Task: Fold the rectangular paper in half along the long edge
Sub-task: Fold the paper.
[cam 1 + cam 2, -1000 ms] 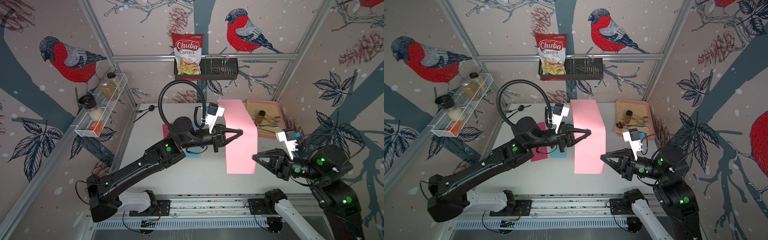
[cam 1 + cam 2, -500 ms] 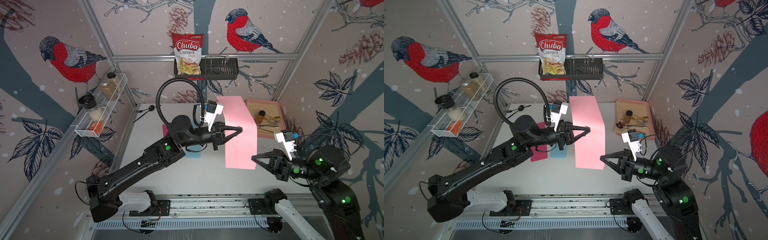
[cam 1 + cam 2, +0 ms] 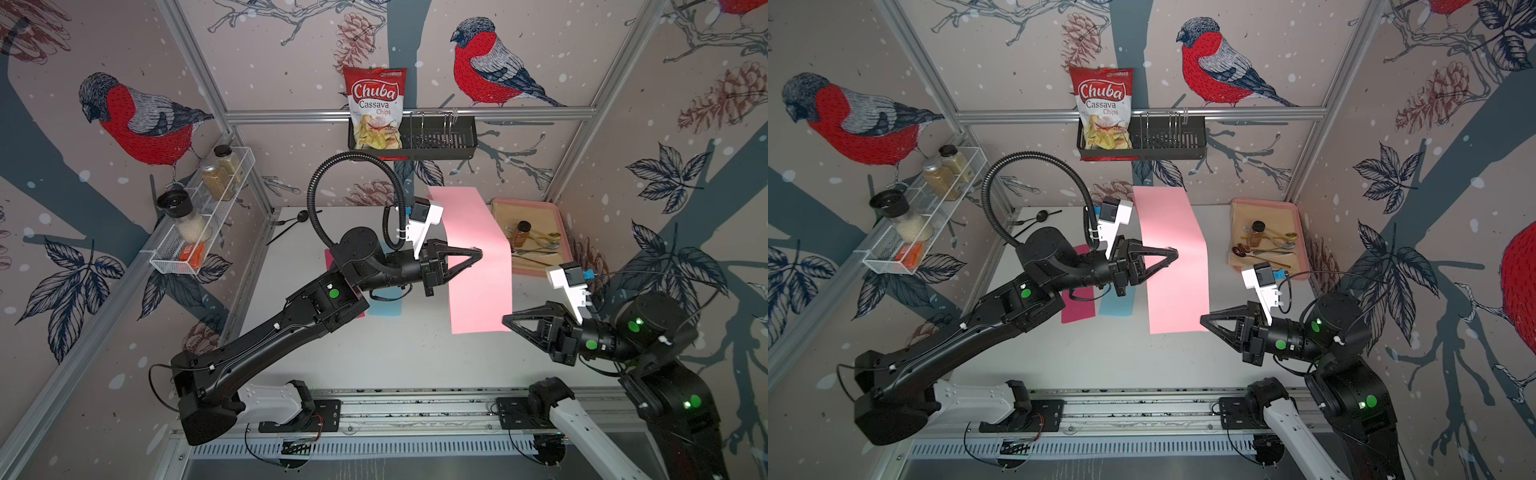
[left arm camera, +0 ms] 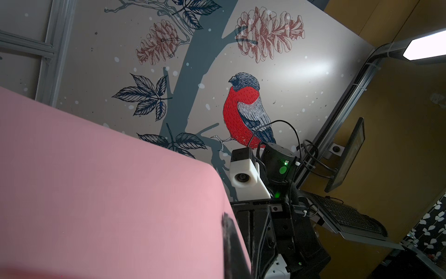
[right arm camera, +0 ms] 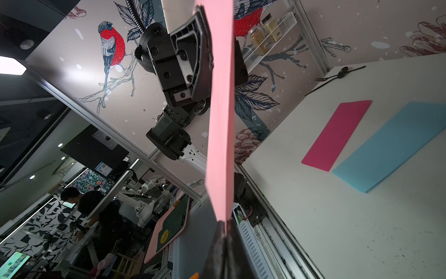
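Note:
A long pink rectangular paper (image 3: 478,266) (image 3: 1177,274) hangs in the air above the white table (image 3: 415,361), running from the back wall toward the front. My left gripper (image 3: 480,252) (image 3: 1175,252) is shut on the paper's left long edge near its middle. My right gripper (image 3: 505,321) (image 3: 1202,320) is shut on the paper's near right corner. The left wrist view is about half covered by the pink sheet (image 4: 108,193), with one dark finger (image 4: 231,244) lying on it. In the right wrist view the paper (image 5: 220,120) stands edge-on, pinched between the shut jaws of my right gripper (image 5: 225,227).
A magenta sheet (image 3: 1077,307) (image 5: 337,135) and a light blue sheet (image 3: 1117,301) (image 5: 391,145) lie flat under the left arm. A tan tray (image 3: 536,205) with a small bottle and cutlery sits at the back right. A black spoon and fork (image 3: 291,220) lie back left.
The left gripper has risen slightly and drawn back with the paper. The sheet's near end now sits a little farther from the front edge. The right gripper has barely moved.

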`<state>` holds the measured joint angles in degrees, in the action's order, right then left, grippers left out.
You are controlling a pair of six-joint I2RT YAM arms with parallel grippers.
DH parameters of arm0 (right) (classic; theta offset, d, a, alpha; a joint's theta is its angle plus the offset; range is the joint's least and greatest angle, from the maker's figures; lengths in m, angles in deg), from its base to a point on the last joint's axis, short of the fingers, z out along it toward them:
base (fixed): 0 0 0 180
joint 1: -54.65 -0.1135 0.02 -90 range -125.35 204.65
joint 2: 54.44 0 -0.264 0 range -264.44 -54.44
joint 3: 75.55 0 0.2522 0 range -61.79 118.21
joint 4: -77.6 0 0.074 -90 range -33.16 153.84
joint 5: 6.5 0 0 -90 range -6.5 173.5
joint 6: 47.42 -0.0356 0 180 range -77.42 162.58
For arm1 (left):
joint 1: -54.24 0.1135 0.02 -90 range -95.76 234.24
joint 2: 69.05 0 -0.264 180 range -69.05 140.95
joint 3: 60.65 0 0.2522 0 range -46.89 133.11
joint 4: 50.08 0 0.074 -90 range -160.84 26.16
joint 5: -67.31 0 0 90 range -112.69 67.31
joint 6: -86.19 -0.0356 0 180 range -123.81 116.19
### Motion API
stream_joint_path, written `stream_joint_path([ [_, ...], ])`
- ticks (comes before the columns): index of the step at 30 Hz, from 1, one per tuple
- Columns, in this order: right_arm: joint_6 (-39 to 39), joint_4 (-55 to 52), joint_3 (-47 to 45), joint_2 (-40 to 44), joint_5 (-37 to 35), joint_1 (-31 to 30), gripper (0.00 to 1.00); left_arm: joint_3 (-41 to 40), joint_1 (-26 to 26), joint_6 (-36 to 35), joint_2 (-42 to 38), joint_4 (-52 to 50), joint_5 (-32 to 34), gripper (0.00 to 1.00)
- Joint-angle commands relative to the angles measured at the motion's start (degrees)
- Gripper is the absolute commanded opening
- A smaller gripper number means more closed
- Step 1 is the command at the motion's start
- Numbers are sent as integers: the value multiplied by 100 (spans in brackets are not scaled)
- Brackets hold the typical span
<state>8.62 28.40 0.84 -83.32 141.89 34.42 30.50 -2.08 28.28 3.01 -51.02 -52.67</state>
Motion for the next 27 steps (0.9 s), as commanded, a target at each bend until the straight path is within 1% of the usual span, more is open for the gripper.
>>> stream_joint_path([
  [1, 95, -48, 23, 15, -39, -8, 14, 58, 41, -64, 6, 111, -55, 0],
  [2, 112, -84, 33, -1, -63, -16, 16, 63, 46, -70, 1, 115, -57, 0],
  [4, 126, -86, 12, 7, -30, -25, 3, 65, 62, -71, -6, 125, -63, 0],
  [5, 131, -90, 18, 14, -30, -27, 0, 74, 66, -69, -7, 124, -70, 0],
  [6, 126, -95, 27, 23, -30, -32, 0, 70, 76, -69, -7, 128, -70, 0],
  [7, 119, -107, 38, 24, -52, -31, 3, 71, 81, -69, -3, 124, -73, 0],
  [8, 130, -140, 45, 15, -87, -27, 11, 74, 85, -70, -7, 124, -70, 0],
  [9, 157, -185, 39, 10, -102, -34, 12, 72, 94, -70, -11, 124, -75, 0],
  [11, 145, -166, -5, 38, -65, -49, 1, 79, 103, -76, -5, 122, -87, 0],
  [13, 133, -157, 9, 59, -55, -51, 0, 83, 122, -79, -7, 116, -95, 0],
  [14, 132, -177, 22, 54, -77, -41, 2, 79, 125, -77, -6, 117, -99, 0],
  [15, 149, -216, 47, 41, -114, -48, 13, 75, 129, -78, -6, 124, -104, 0],
  [16, 160, -218, 41, 40, -115, -51, 16, 82, 133, -67, -6, 128, -107, 0],
  [17, 168, -218, 30, 41, -118, -49, 17, 80, 138, -65, 7, 140, -121, 0],
  [19, 183, -218, 19, 41, -122, -51, 9, 72, 139, -68, 0, 141, -115, 0],
  [20, 195, -218, 27, 36, -118, -49, 3, 68, 139, -62, -4, 135, -120, 0],
  [21, 199, -218, 36, 41, -119, -50, 0, 70, 147, -62, 1, 136, -115, 0],
  [25, 230, -233, 65, 19, -149, -55, 0, 27, 156, -63, -50, 136, -100, 0],
  [26, 268, -305, 86, -2, -231, -60, 5, 13, 166, -56, -63, 133, -94, 0],
  [27, 329, -356, 100, -33, -289, -73, 14, -19, 186, -59, -71, 136, -91, 0],
])
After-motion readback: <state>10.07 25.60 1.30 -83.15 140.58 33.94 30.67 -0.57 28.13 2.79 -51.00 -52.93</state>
